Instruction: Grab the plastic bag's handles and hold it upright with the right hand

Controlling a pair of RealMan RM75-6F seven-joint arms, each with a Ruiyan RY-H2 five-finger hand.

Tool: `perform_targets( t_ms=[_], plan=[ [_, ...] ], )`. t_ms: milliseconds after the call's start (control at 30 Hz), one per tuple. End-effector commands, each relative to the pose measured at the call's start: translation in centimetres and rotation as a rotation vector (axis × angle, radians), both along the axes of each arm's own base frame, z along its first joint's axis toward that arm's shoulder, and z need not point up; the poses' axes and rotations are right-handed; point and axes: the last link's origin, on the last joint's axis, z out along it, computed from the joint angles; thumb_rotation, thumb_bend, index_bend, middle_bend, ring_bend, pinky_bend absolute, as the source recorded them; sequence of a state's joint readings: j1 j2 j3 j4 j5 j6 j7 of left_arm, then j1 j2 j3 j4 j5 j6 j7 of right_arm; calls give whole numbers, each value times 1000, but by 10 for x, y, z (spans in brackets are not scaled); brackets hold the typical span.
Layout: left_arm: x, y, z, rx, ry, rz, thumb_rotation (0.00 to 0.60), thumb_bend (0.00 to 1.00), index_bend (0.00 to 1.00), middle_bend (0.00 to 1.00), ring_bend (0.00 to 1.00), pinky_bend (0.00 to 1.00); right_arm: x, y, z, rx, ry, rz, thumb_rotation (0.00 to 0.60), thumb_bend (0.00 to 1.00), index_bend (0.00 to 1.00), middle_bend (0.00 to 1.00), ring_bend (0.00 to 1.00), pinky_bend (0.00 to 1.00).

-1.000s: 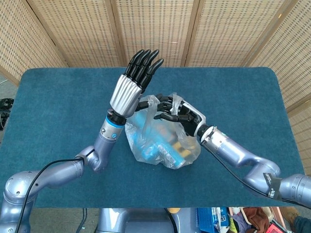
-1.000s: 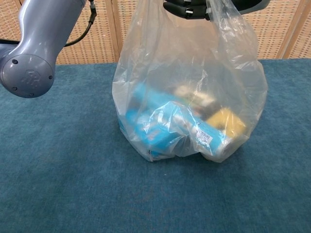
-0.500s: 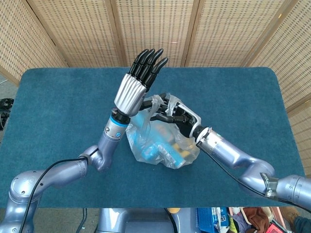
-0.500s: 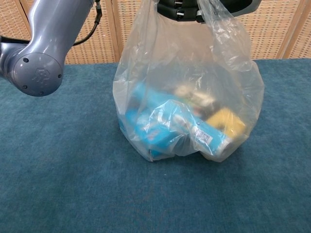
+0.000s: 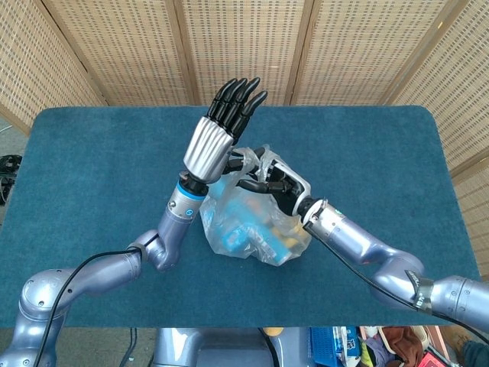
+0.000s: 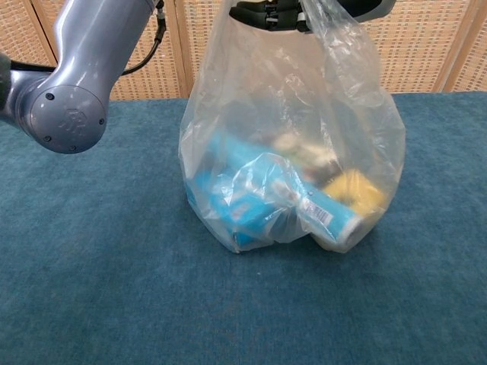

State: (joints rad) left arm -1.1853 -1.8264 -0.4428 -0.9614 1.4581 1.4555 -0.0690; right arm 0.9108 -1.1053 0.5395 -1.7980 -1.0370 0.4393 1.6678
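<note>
Gripping plastic bag [image 6: 289, 144] handle [image 5: 263, 164], right hand [image 5: 276, 183]; bag upright.

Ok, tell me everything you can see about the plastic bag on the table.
The plastic bag is thin, clear and crinkled, and stands upright on the blue table. One handle is at the top in the right hand, the other on the left thumb. Inside lie blue packages and something yellow; exactly what they are is unclear. The left hand is raised beside it, fingers straight, thumb hooked through a handle.
</note>
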Motion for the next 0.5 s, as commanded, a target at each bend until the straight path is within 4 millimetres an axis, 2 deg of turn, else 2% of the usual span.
perform_targets(
  t_ms=[33,500],
  plan=[
    [0,1,0,4,4,-1,600,236,0,0,0,50,1,1,-1,3,-6,4,600,0,236,269,110,253],
    [-1,2,-1,7,11,2,600,236,0,0,0,50,7,5,-4,38,-5,35,600,0,236,269,134,270]
  ],
)
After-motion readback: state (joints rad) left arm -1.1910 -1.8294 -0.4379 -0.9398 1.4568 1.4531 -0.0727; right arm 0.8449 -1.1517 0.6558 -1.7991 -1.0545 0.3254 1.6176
